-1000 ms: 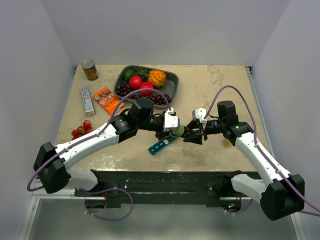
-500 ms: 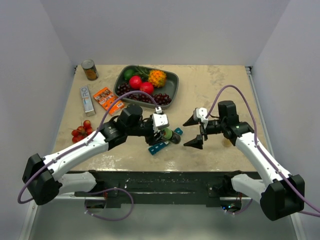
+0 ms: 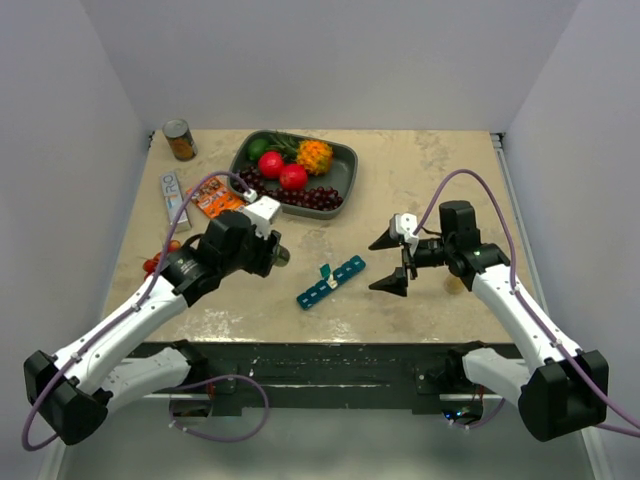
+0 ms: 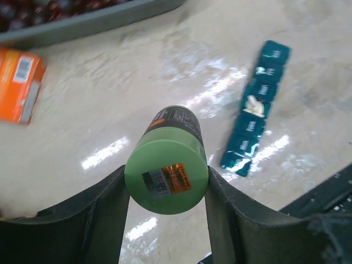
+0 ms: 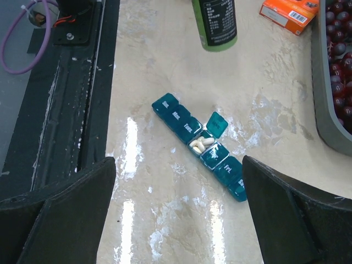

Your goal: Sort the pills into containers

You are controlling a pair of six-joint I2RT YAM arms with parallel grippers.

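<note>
The pill organizer (image 3: 331, 283), a teal strip of seven small compartments, lies flat near the front edge of the table at its middle. In the top view its length runs from 8 o'clock to 2 o'clock. The middle compartment's lid (image 5: 216, 124) stands open, and a few white oblong pills (image 5: 202, 144) lie in it. How many there are I cannot tell. The other six lids are shut, so their contents are hidden.

At 3 o'clock from the strip and apart from it, the right gripper (image 3: 385, 265) hangs with its jaws spread wide and nothing between them. At 9 to 10 o'clock from the strip, the left gripper (image 4: 166, 220) is clamped on a green bottle (image 4: 166, 176) with a dark label. The bottle's flat green end, which bears a sticker, faces the wrist camera. Whether the bottle touches the table I cannot tell. From above, the wrist housing covers the left fingers.

At 9 o'clock, a cluster of small red fruit (image 3: 158, 264) lies near the left edge, half behind the left arm. Beyond it lie an orange box (image 3: 210, 200) and a pale narrow box (image 3: 175, 198). At 12 o'clock stands a dark grey tray (image 3: 350, 170) holding dark grapes (image 3: 310, 198), red fruit and a spiky orange one. A small can (image 3: 180, 140) stands in the far left corner, its label too small to read.
</note>
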